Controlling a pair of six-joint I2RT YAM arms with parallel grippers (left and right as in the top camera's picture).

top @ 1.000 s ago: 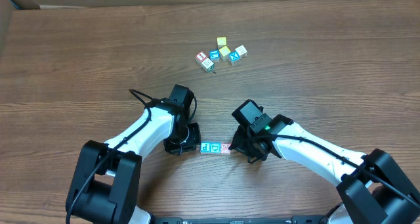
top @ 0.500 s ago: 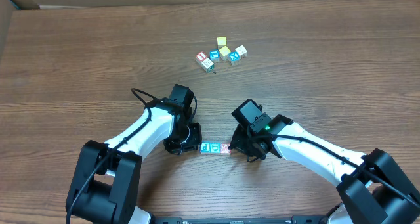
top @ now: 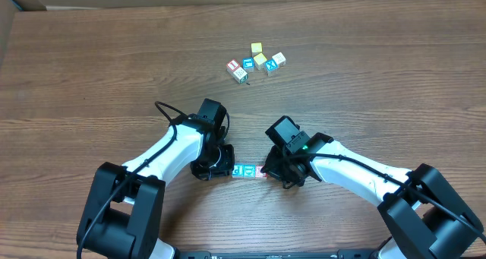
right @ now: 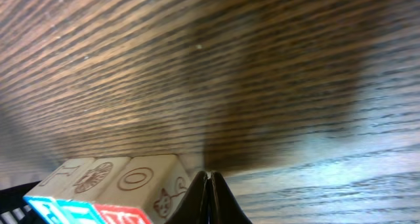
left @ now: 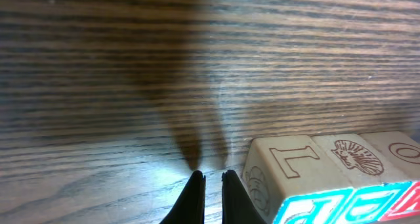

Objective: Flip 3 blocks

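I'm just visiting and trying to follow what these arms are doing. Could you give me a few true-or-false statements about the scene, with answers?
1. A row of three blocks lies between the two grippers. True.
2. The left gripper has a block clamped in its jaws. False: it is shut on nothing, beside the row's end.
3. Another group of blocks sits farther up the table. True.
4. The right gripper is wide open. False: its fingers are pressed together, beside the row's other end.
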